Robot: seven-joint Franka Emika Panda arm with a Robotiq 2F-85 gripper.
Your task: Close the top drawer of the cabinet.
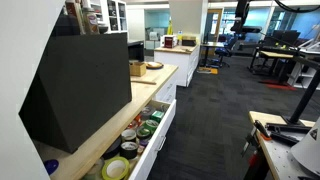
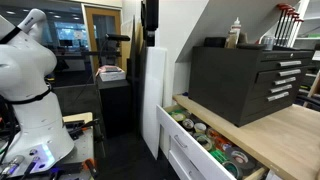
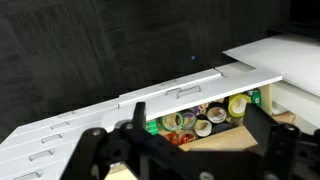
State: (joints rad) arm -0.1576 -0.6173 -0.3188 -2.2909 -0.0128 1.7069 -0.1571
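Note:
The top drawer (image 1: 161, 133) of the long white cabinet (image 1: 100, 135) stands pulled out in both exterior views, full of tape rolls. Its white front also shows in an exterior view (image 2: 183, 152), below the pale wood countertop (image 2: 285, 125). In the wrist view my gripper (image 3: 185, 150) is open and empty, its two black fingers spread wide. It hovers high over the floor in front of the cabinet, with the open drawer (image 3: 200, 88) and its tape rolls seen between the fingers. The gripper itself is not clear in either exterior view.
A large black tool chest with drawers sits on the countertop, just behind the open drawer; it also shows in an exterior view (image 2: 240, 80). A small box (image 1: 136, 68) and a plate (image 1: 153, 66) lie farther along. The white robot body (image 2: 25, 80) stands on a grey table facing the cabinet.

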